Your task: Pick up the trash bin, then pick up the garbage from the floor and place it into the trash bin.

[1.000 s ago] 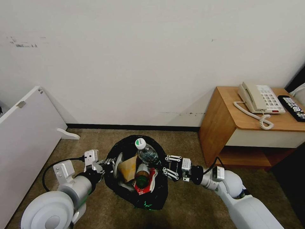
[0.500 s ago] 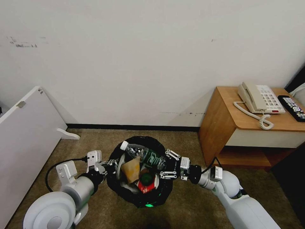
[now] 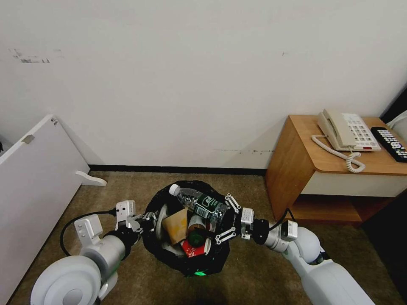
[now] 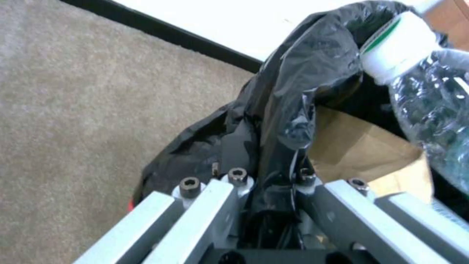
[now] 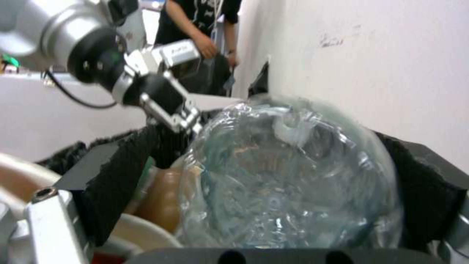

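The trash bin (image 3: 163, 252), lined with a black bag, hangs just above the floor (image 3: 254, 271). My left gripper (image 3: 146, 220) is shut on its rim, and the bag is bunched between the fingers (image 4: 271, 190). Garbage fills the bin: a brown paper bag (image 3: 176, 226), a red-white wrapper (image 3: 193, 250) and a clear green-labelled bottle (image 3: 201, 205) lying tilted across the top. My right gripper (image 3: 227, 218) is at the bin's right rim, open, its fingers spread either side of the bottle's base (image 5: 288, 176).
A wooden bedside table (image 3: 296, 169) stands at the right, with a phone (image 3: 345, 131) and a remote (image 3: 392, 144) on it. A white panel (image 3: 34, 178) leans at the left, a white flat piece (image 3: 91, 178) at its foot. The wall runs behind.
The bottle went from upright in my right gripper to lying across the bin's top. The right fingers have spread apart. The left gripper keeps hold of the rim.
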Controlling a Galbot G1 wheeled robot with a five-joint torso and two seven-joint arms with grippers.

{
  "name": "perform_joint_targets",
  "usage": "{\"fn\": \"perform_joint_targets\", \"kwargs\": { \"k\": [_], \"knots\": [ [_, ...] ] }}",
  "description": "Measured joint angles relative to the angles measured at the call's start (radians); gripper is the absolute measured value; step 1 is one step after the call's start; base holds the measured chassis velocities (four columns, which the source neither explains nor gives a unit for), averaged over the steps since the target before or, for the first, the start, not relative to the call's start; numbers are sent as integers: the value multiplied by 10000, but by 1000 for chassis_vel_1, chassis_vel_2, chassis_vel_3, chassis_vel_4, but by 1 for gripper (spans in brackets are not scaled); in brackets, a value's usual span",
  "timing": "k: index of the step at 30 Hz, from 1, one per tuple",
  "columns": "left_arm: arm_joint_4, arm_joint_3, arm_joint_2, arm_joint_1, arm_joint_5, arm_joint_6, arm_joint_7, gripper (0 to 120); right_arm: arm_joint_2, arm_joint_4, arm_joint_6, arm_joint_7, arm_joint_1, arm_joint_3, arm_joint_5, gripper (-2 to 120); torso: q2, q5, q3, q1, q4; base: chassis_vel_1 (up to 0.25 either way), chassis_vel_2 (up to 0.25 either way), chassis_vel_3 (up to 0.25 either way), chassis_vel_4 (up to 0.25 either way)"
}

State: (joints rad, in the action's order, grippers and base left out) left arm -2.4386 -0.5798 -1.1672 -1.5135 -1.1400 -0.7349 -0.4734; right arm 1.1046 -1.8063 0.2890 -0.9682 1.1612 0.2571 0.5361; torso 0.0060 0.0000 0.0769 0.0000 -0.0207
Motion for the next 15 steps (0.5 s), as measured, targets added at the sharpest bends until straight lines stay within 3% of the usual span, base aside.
{"fn": "perform_joint_targets", "kwargs": {
  "k": [7,11,12,13,15],
  "knots": [
    [138,-390,1,99,-159,4,-22,1,4,-489,-151,611,244,256,619,100,0,0,0,0,0,0,0,0,0],
    [184,-550,-12,141,-231,3,-81,1,-49,-894,-164,2075,540,432,934,100,0,0,0,0,-1,0,0,0,0],
    [192,-655,-34,161,-249,3,-129,1,-41,-1115,-170,3032,703,512,1037,100,0,0,0,0,0,0,0,0,0],
    [192,-655,-34,161,-249,3,-129,1,-41,-1115,-170,3032,703,512,1037,100,0,0,0,0,0,0,0,0,0],
    [195,-815,-70,195,-248,4,-201,1,41,-1495,-291,4651,960,635,1109,100,0,0,0,0,0,0,0,0,0]
  ]
}}
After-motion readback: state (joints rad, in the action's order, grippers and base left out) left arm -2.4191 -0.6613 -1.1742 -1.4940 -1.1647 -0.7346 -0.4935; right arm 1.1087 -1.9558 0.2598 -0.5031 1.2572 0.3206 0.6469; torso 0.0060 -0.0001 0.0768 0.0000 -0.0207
